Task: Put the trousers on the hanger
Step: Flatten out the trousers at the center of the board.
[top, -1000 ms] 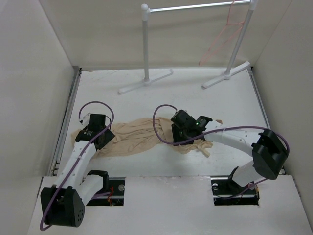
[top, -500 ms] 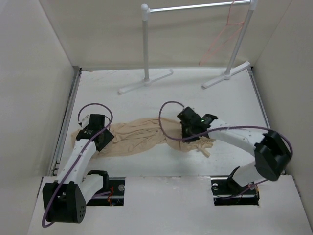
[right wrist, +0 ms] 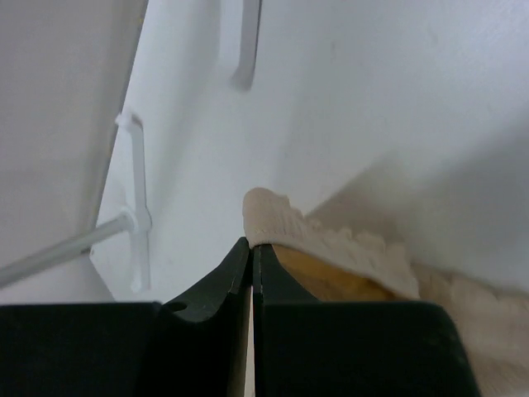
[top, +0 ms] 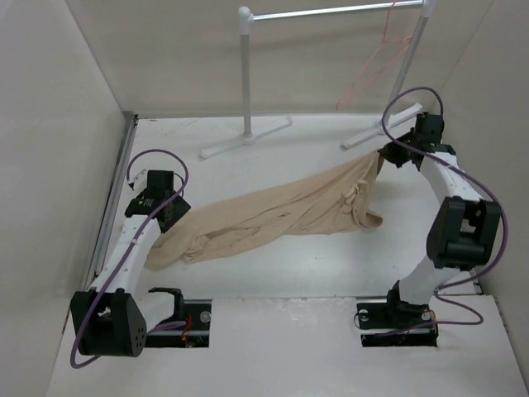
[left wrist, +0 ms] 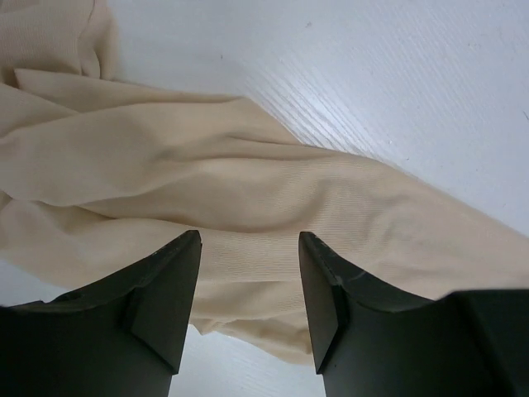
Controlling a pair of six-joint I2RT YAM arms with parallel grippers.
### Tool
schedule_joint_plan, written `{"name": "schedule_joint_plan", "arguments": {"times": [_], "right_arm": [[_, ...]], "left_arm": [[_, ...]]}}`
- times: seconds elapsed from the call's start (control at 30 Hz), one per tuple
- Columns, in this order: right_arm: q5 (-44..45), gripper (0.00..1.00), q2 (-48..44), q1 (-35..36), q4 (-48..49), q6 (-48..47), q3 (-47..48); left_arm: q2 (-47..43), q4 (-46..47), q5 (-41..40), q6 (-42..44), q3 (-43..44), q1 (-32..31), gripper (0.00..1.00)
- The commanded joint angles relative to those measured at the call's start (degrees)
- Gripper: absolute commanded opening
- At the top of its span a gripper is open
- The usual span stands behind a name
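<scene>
1. Big change on the right! The right gripper [top: 387,151] has swung out of the middle of the table [top: 314,149] to the far right corner, and the cloth came with it.
2. Its fingers are pinched tight together on the ribbed waistband edge, which the wrist view shows plainly.
3. The trousers [top: 281,217], bunched in a low heap half a second ago, are now pulled into one long slanting band. The high end is at the right gripper and the low end trails down to the near left.
4. The left gripper [top: 171,217] has barely shifted and sits over the low left end. Its jaws stand apart with cloth lying under and between them, and nothing is pinched.
5. On edges, the right gripper is just beside the right foot of the white rack [top: 245,74], with the right wall close behind the arm.
6. The hanger [top: 360,85] dangles from the right end of the rack's bar, above the raised waistband and clear of it.
7. Bare table lies between the two rack feet and along the far side of the cloth.
8. The trailing end lies near the table's left edge.
</scene>
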Motion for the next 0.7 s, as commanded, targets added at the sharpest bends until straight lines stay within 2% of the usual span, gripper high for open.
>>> {"name": "schedule_joint_plan", "arguments": {"times": [0.0,0.1,0.23,0.37,0.4,0.47,0.6,0.67], "right_arm": [[0.73,0.08,10.83,-3.08,2.00,-0.99,11.13],[1.44,0.08,12.87,-3.09,0.50,-3.98,13.26],[5.21,0.09,8.48,-1.77,1.03,-6.97,10.28],[5.48,0.10,7.07,-1.59,1.29,-7.33,9.30],[4.96,0.10,6.98,-1.59,1.29,-7.07,9.22],[4.61,0.10,7.59,-1.68,1.38,-6.98,9.65],[2.77,0.10,8.30,-1.59,1.38,-7.15,10.01],[2.23,0.10,8.38,-1.59,1.38,-7.06,10.01]], "left_arm": [[1.41,0.28,-1.99,1.44,2.54,0.98,0.50],[2.12,-0.77,-1.46,1.44,2.19,0.98,0.50],[-6.74,-4.73,-4.45,-1.98,-4.21,4.93,0.40],[-11.31,-11.56,1.69,-6.54,-8.00,8.01,0.36],[-15.33,-15.16,3.62,-12.65,-10.79,8.45,0.37],[-22.44,-16.07,5.65,-21.36,-16.23,9.50,0.42],[-25.74,-15.81,8.45,-28.78,-22.06,14.85,0.46],[-25.48,-15.37,8.91,-30.02,-22.68,14.96,0.47]]}}
